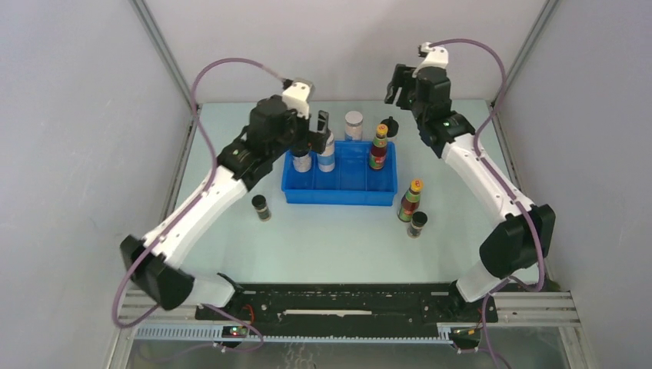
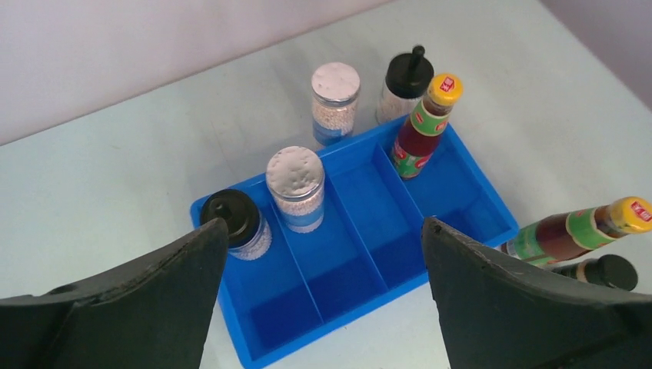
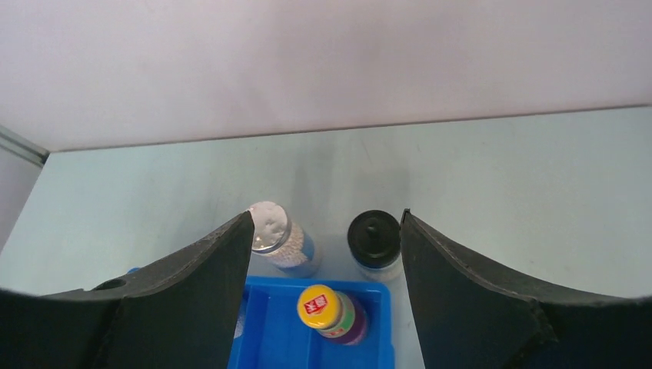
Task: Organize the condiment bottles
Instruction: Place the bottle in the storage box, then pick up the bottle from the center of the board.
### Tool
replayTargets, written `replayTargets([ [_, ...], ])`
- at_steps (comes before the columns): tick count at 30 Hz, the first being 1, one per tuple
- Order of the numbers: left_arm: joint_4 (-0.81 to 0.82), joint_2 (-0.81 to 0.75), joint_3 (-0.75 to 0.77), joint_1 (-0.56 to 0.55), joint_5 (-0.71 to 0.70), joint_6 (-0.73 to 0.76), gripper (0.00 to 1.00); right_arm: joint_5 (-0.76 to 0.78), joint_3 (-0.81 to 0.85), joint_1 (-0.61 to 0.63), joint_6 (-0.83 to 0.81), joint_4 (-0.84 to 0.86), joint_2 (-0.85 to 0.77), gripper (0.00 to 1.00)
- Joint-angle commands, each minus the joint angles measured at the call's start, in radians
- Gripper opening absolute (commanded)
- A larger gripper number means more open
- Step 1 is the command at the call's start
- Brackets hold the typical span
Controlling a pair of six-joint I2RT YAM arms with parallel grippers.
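In the blue tray (image 1: pixel 342 198) stand a black knob-capped bottle (image 2: pixel 234 219), a clear white-lidded bottle (image 2: pixel 296 184) and a slim orange-capped bottle (image 2: pixel 423 127), each in its own compartment. My left gripper (image 2: pixel 324 223) hovers open above the tray's left half, holding nothing. Behind the tray stand a second clear bottle (image 3: pixel 277 234) and a second knob-capped bottle (image 3: pixel 374 238). My right gripper (image 3: pixel 325 215) is open and empty, high above these two. On the table are a short dark bottle (image 1: pixel 261 207), another orange-capped bottle (image 1: pixel 410 200) and a second short dark one (image 1: pixel 418 224).
The tray's third compartment (image 2: pixel 369 207) holds nothing. Grey walls close in the table on the left, back and right. The arms' bases sit at the near edge.
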Motion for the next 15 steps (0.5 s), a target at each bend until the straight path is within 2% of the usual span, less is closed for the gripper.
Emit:
replayTargets([
  [1,-0.056,0.138,0.160,0.015,0.102,0.045,1.00,-0.017,-0.025,-0.051,0.085,-0.054,-0.077,0.79],
  [7,-0.020,0.320,0.277,0.049,0.244,0.011,1.00,-0.051,-0.102,-0.090,0.116,-0.019,-0.137,0.79],
  [15,0.007,0.469,0.386,0.054,0.254,0.015,1.00,-0.073,-0.138,-0.107,0.115,0.002,-0.154,0.79],
])
